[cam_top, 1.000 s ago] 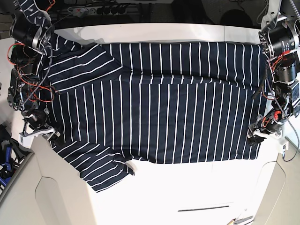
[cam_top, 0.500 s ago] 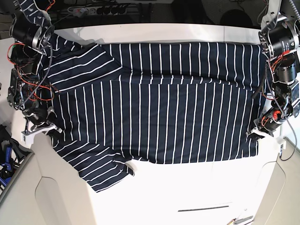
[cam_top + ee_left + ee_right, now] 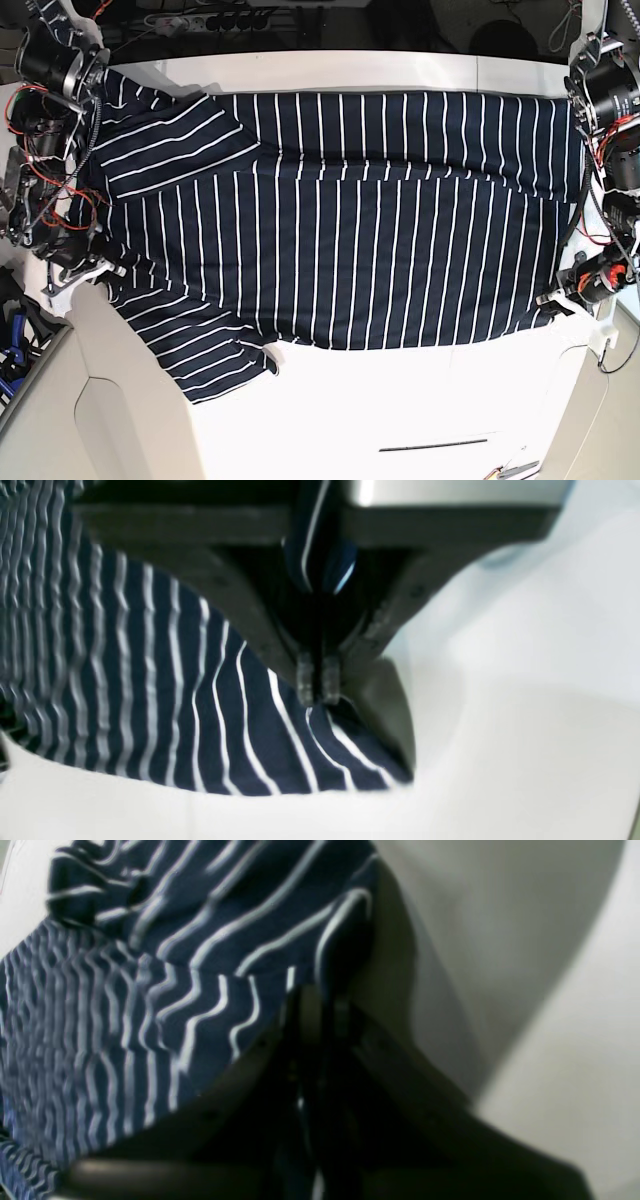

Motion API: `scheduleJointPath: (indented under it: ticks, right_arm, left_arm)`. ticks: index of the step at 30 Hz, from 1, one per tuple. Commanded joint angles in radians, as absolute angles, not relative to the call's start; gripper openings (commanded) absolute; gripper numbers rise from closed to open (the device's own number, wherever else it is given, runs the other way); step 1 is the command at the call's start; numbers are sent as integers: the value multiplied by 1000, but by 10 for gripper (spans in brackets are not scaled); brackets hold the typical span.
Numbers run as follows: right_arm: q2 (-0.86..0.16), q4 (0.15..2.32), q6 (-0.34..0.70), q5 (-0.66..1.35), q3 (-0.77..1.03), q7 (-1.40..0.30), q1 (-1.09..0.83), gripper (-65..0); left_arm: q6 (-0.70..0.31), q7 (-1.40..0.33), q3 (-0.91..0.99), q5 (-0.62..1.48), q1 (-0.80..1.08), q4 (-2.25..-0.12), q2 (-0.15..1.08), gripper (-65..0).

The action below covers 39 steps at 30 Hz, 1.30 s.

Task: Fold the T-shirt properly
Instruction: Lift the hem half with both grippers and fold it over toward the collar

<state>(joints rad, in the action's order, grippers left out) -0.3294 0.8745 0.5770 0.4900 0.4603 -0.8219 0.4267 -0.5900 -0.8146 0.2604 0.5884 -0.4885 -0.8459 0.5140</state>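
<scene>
The dark navy T-shirt (image 3: 340,230) with thin white stripes lies spread flat across the white table (image 3: 400,410), a sleeve toward the left front and another at the left back. My left gripper (image 3: 556,300) is at the shirt's right front corner. In the left wrist view this left gripper (image 3: 317,687) is shut on the T-shirt (image 3: 150,690) hem, with fabric pinched between its jaws. My right gripper (image 3: 103,270) is at the shirt's left edge. The right wrist view shows the right gripper (image 3: 315,995) shut on a fold of the T-shirt (image 3: 125,1005).
Blue items (image 3: 12,345) sit off the table at the left. Small tools (image 3: 515,468) lie near the front right. The arms' bodies stand over both side edges.
Both grippers have gone from open to shut on the shirt's edges. The front hem and left front sleeve have shifted slightly, and both arms have moved a little outward.
</scene>
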Motion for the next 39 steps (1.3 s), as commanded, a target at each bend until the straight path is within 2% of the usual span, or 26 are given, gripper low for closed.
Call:
scheduleJointPath:
  ticks: [1,9,14,21,29,38,39]
  right_arm:
    - [-360,916,584,524,463,-817,453,-650]
    - [-438,1061,584,669,464,-929,372,-650]
    - [-471,1164,588,742,464,-940,270,-650]
    - [-473,1298,588,760,520,-944,112,-650]
    - [-471,1322,591,812,603,-943,-12,-650]
    - [-445,1321,590,776,608,-942,-34,-650]
    - [-445,1321,590,768,608,-941,-34,-599]
  left_arm:
    - [-600,-817,262,611,-516,-875,538,-650]
    - [-605,-857,262,666,-416,-1003,607,-650]
    - [-606,-878,263,719,-307,-1122,637,-650]
    - [-561,-881,288,719,-123,-1308,651,-650]
    - [-562,-897,363,738,12,-1425,651,-650]
    - [-577,-902,363,760,86,-1465,646,-650]
    - [-577,-902,363,759,89,-1465,645,-650]
